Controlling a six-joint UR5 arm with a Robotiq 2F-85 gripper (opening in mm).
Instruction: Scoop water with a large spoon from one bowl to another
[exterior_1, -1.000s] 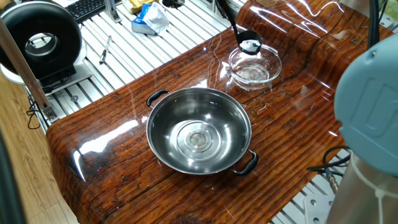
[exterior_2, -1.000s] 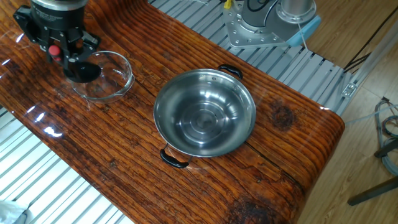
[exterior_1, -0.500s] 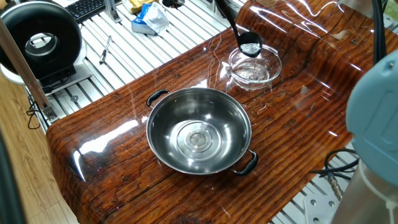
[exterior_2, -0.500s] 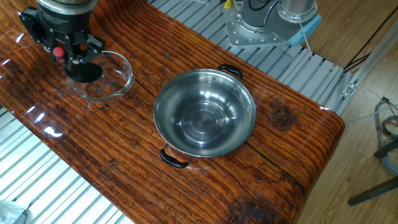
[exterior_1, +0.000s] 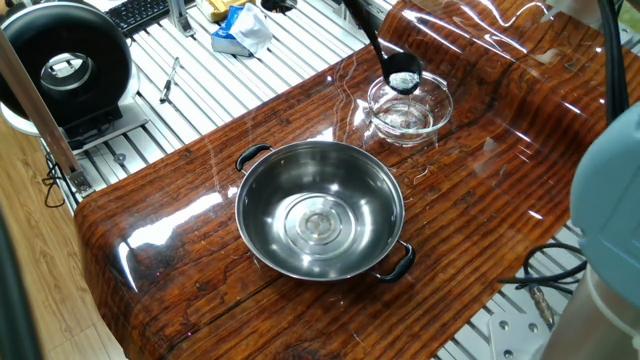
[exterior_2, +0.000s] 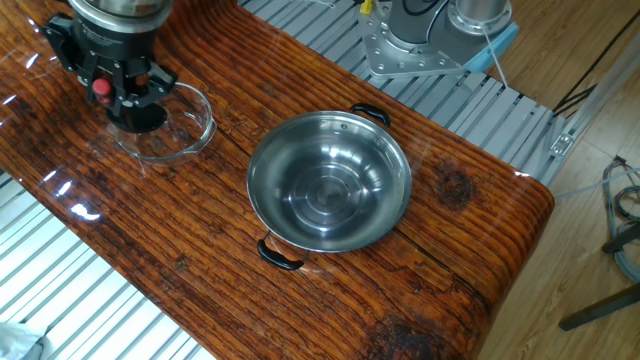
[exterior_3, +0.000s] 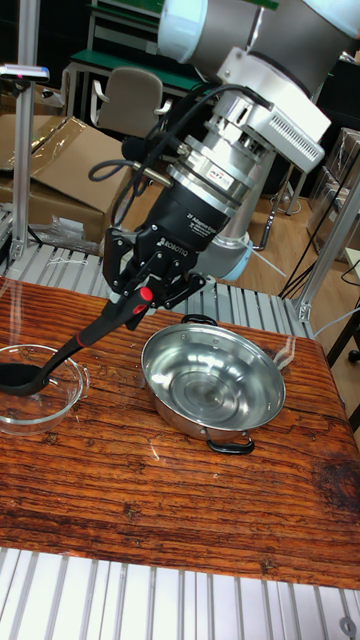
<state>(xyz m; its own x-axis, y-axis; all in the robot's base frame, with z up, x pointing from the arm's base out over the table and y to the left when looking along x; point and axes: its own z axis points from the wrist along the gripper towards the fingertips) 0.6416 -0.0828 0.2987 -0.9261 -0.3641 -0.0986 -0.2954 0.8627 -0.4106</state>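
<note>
The claw (exterior_3: 135, 300) is clamped shut on the upper end of the large spoon (exterior_3: 70, 348), and the black handle slants down and away from it to the scoop head held above the small glass bowl (exterior_3: 40, 390). That long axis is the whole story: head over the glass bowl, handle rising back toward the steel bowl (exterior_3: 213, 385), which sits beside it on the desk (exterior_3: 180, 500), apart from it.

From the one fixed view, the scoop head (exterior_1: 402, 78) hangs over the glass bowl's far rim (exterior_1: 408, 105), catching a glint of light. The steel bowl (exterior_1: 320, 208) shows only a faint sheen of water.

Against the earlier frames, the claw (exterior_2: 125, 95) has drifted slightly further over the glass bowl (exterior_2: 165, 122), and the head has tipped a touch. Both bowls sit exactly where they were.
</note>
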